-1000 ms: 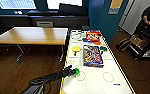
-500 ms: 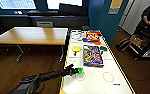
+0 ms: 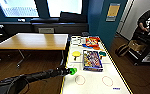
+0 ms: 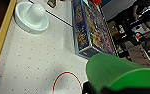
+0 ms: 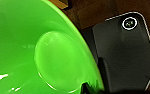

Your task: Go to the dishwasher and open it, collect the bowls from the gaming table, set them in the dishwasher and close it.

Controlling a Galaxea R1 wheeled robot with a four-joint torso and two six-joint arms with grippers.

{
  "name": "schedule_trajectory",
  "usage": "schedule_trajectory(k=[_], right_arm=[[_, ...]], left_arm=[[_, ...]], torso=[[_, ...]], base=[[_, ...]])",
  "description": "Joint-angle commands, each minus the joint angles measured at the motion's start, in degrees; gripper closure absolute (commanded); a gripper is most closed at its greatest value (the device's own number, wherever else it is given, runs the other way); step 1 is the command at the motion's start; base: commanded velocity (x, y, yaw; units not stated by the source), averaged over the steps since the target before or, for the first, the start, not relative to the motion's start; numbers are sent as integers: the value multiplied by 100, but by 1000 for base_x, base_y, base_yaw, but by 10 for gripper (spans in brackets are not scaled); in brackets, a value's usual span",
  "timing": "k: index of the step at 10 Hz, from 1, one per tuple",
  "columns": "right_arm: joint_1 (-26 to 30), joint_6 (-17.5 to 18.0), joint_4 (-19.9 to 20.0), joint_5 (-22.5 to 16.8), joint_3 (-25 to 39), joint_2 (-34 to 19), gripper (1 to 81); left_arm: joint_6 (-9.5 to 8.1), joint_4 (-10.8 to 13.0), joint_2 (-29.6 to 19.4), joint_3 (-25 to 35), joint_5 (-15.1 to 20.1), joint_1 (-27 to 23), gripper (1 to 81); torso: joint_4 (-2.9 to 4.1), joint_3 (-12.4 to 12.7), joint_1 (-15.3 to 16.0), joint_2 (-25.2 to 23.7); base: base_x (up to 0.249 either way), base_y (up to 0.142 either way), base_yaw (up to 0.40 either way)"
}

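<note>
Bowls: a green one (image 3: pixel 73 71) sits at the left gripper (image 3: pixel 69 71), low centre of the head view, at the gaming table's (image 3: pixel 96 82) left edge; the left arm (image 3: pixel 33 77) reaches in from the lower left, stretched nearly level; the gripper appears closed on the bowl; a second green bowl (image 5: pixel 38 50) looms before the right wrist camera, grip unclear; a game box (image 3: pixel 92 60) lies mid-table.

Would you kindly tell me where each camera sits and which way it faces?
Head: high, facing forward-down over the gaming table; left arm enters lower left.
Left wrist: low above the table, looking along it past a green bowl.
Right wrist: looking down into a green bowl, dark base beyond.
Shared: head and left wrist show the board-game box.
</note>
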Motion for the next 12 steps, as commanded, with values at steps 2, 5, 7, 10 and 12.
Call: schedule_trajectory(k=[2, 5, 7, 10, 12], right_arm=[[286, -28, -60, -306, 169, -144, 811], [269, -28, -60, -298, 151, -135, 811], [270, -28, -51, -289, 169, -135, 811], [243, -28, -51, -298, 178, -135, 811], [216, -28, -51, -262, 169, -126, 811]], left_arm=[[16, 172, -401, 565, 79, -508, 811], [7, 601, -497, 547, 96, -34, 811], [16, 664, -682, 600, 70, 230, 811], [-2, 664, -1323, 1609, -203, 292, 811], [7, 664, -1728, 2252, -255, 336, 811]], torso=[[0, 131, 0, 0], [0, 284, -9, -4], [0, 276, -9, -4], [0, 276, -9, -4], [0, 276, -9, -4]], base=[[0, 0, 0], [0, 0, 0], [0, 0, 0], [0, 0, 0], [0, 0, 0]])
